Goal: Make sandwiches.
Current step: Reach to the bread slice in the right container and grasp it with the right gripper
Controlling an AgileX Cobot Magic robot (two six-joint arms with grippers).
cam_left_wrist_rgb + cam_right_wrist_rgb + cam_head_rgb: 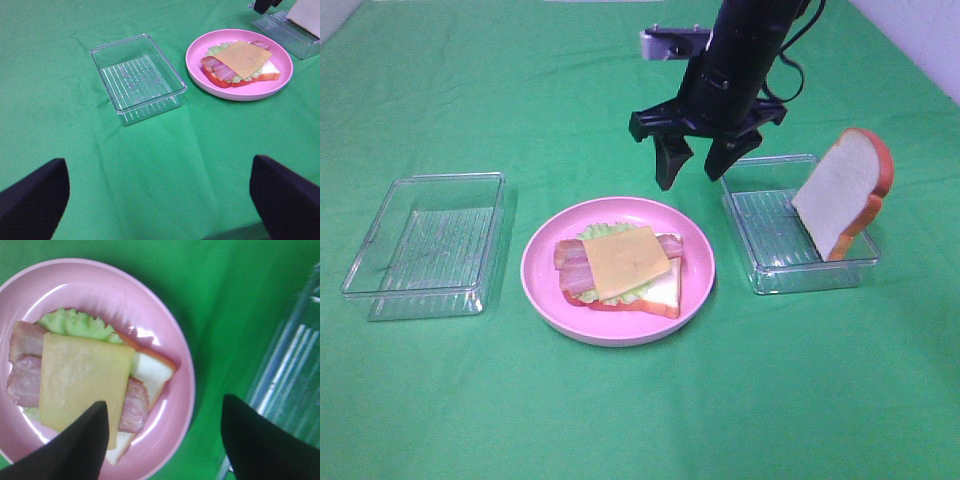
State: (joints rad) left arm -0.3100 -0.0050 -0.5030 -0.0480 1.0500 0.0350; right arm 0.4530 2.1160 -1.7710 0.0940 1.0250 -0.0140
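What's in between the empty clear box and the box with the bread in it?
The pink plate with the unfinished sandwich sits between the empty tray and the tray holding the bread slice, in the high view.

The right arm [745, 50] was glossy black, with a black cable looping beside it, a small grey-white block on its side, and a black hand [698, 165] ending in two tapered, pointed fingers [669, 160]; the left hand [160, 200] showed dark rounded fingertips.
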